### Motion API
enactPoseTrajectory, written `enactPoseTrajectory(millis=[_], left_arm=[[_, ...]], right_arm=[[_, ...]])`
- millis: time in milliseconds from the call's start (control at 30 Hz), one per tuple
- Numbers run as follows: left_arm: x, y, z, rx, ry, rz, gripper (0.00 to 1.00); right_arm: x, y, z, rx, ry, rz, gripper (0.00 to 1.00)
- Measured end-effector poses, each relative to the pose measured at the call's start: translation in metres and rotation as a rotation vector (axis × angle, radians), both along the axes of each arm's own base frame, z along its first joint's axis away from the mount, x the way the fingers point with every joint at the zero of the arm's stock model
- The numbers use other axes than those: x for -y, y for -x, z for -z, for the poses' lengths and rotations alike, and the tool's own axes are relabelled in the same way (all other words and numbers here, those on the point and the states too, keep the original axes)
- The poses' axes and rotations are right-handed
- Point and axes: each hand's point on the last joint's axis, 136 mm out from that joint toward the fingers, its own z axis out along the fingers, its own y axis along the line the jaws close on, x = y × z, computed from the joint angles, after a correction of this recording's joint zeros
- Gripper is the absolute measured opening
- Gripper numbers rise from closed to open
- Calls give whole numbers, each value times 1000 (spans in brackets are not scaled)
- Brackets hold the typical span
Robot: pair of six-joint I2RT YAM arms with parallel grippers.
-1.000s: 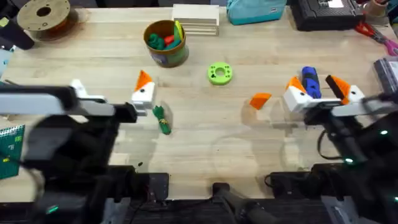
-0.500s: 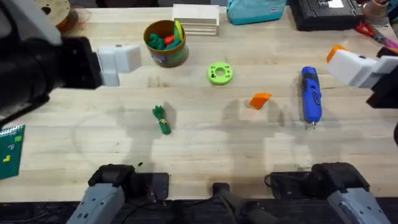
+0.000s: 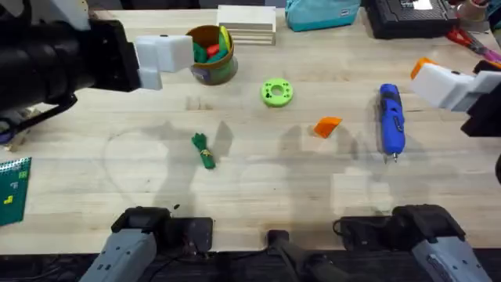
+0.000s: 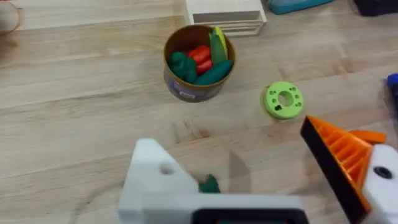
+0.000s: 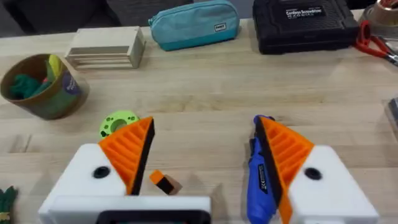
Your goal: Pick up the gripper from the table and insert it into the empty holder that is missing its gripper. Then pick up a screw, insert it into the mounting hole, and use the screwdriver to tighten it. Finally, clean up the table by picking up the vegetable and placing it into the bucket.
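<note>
The loose orange gripper [image 3: 328, 126] [image 5: 163, 181] lies on the table right of centre. Just right of it lies the blue screwdriver [image 3: 391, 119] [image 5: 258, 174]. The green vegetable [image 3: 203, 149] lies left of centre. At the back stands the yellow-rimmed bucket [image 3: 210, 53] [image 4: 199, 62], holding red and green toys. My left gripper [image 3: 160, 59] [image 4: 230, 140] hovers high beside the bucket, open; one finger is the bare white holder [image 4: 155, 180], the other carries an orange tip. My right gripper [image 3: 438, 78] [image 5: 205, 124] hangs open at the far right, above the table, both tips orange.
A flat green disc [image 3: 275, 92] lies between bucket and screwdriver. Along the back edge are a stack of wooden blocks [image 3: 246, 23], a teal pouch [image 3: 321, 12], a black case [image 3: 411, 16] and red scissors [image 3: 470, 39]. A green board [image 3: 12, 188] lies at the left edge.
Both arms rose from the table a second ago, uncovering the screwdriver. Since then the left gripper has shifted right toward the bucket; the right gripper has stayed still.
</note>
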Motion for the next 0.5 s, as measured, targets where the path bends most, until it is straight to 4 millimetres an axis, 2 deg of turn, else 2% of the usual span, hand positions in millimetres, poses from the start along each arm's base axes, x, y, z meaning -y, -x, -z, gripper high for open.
enactPoseTrajectory(millis=[133, 300, 367, 467, 500], left_arm=[[5, 3, 1, -10, 19, 26, 987], [8, 21, 22, -126, 29, 36, 987], [8, 23, 24, -138, 31, 39, 987], [16, 17, 15, -84, 36, 95, 989], [33, 4, -2, 41, 35, 213, 987]], right_arm=[[0, 0, 0, 0, 0, 0, 952], [0, 0, 0, 0, 0, 0, 952], [0, 0, 0, 0, 0, 0, 952], [0, 0, 0, 0, 0, 0, 952], [0, 0, 0, 0, 0, 0, 952]])
